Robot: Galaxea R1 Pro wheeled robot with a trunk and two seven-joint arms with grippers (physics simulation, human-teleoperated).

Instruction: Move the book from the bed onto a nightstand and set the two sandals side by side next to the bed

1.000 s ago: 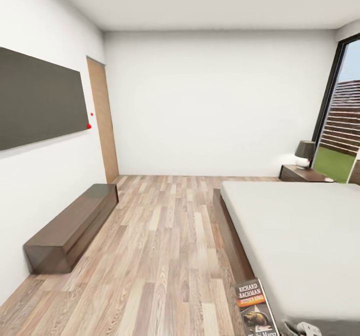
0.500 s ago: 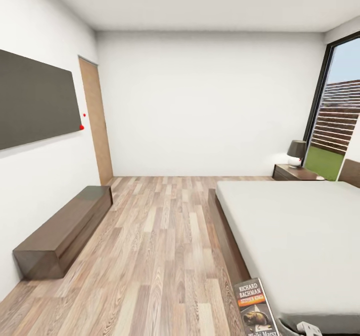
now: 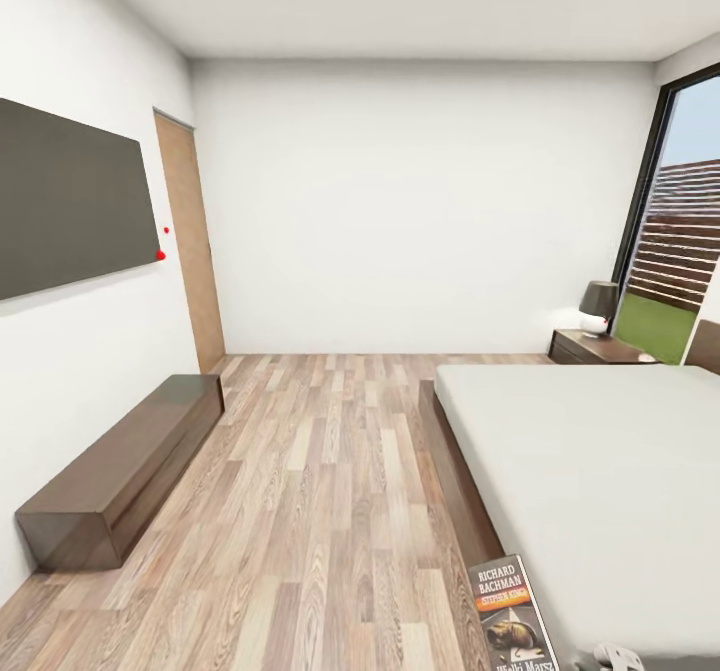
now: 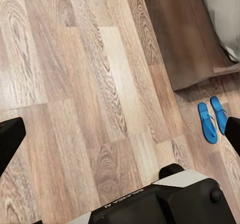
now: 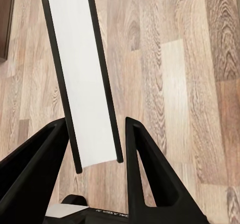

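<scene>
Counted: one dark-covered paperback book; two bright blue flat sandals; one dark-brown platform bed; one dark wooden nightstand; one dark-shaded lamp; one long dark bench; one black wall screen.

Bright even render, daylight from window, soft shadows, wide-angle stretch at edges, sharp focus

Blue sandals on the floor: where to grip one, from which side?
Likely straight from above: the sandals lie flat, soles down, on the floor by the bed corner. Close the left pincer across one sandal's narrow mid-sole; the soles are thin, so the strap may hold better.
</scene>
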